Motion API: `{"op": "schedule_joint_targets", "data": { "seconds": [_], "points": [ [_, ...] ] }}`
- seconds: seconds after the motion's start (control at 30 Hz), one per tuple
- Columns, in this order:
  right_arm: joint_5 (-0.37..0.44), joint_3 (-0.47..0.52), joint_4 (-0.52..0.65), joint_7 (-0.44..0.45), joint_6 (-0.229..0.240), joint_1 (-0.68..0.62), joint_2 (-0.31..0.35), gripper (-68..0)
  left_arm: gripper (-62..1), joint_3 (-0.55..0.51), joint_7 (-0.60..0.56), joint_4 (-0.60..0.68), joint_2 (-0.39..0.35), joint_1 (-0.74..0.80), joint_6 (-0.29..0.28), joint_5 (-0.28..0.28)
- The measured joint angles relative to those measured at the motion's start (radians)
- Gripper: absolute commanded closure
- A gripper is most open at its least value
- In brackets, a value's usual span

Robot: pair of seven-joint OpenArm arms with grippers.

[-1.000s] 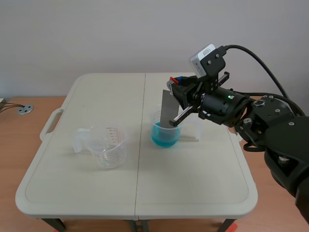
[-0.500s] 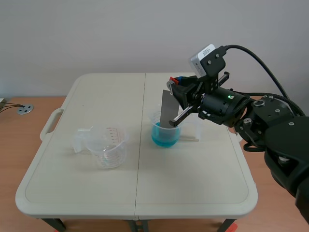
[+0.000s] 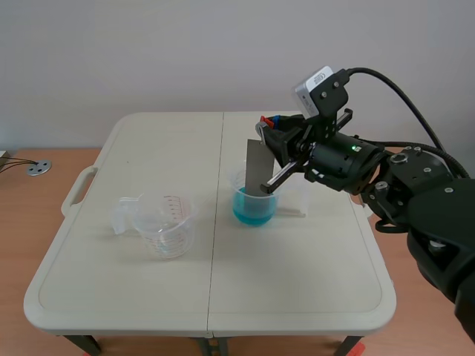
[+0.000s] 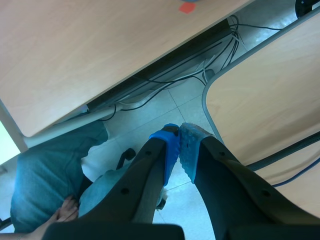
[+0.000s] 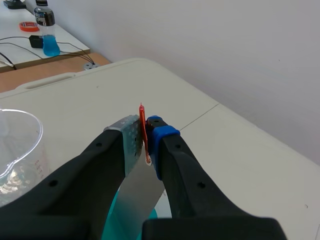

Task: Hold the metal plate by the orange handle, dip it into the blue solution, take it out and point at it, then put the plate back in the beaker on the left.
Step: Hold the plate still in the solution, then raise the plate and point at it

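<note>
My right gripper hangs over the beaker of blue solution, shut on the thin orange handle of the grey metal plate. The plate hangs down from the gripper with its lower edge inside the beaker. In the right wrist view the handle sits pinched between the pads, the plate and the blue liquid showing below. An empty clear beaker stands at the table's left. My left gripper is away from the table, shut on nothing, over the floor.
The beige folding table has a carry handle at its left edge. A person's legs in jeans, cables and wooden desk tops lie under the left gripper. A small bottle of blue liquid stands on a far desk.
The plate has risen very slightly in the blue beaker with the right gripper. Nothing else has moved.
</note>
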Motion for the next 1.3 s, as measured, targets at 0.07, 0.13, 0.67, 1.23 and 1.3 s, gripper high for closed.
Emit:
{"op": "schedule_joint_targets", "data": {
  "seconds": [0.07,0.13,0.67,1.23,1.3],
  "points": [
    [-0.003,0.000,0.011,-0.002,0.004,0.000,0.000,-1.5,-2.3,0.000,0.000,0.000,0.000,0.000,0.000,0.000],
    [-0.003,0.000,0.026,-0.001,0.007,0.000,0.000,-1.5,-2.3,0.000,0.000,0.000,0.000,0.000,-0.001,-0.002],
    [-0.003,0.066,0.163,-0.071,0.097,-0.001,0.016,-1.5,-2.3,0.000,-0.093,0.000,0.000,-0.003,-0.042,0.018],
    [-0.003,0.079,0.302,-0.137,0.146,0.000,0.033,-1.5,-2.3,-0.146,-0.263,0.074,-0.034,-0.194,-0.060,0.018],
    [-0.003,0.079,0.320,-0.140,0.146,-0.001,0.033,-1.5,-2.3,-0.146,-0.262,0.075,-0.034,-0.258,-0.093,0.018]
  ]
}}
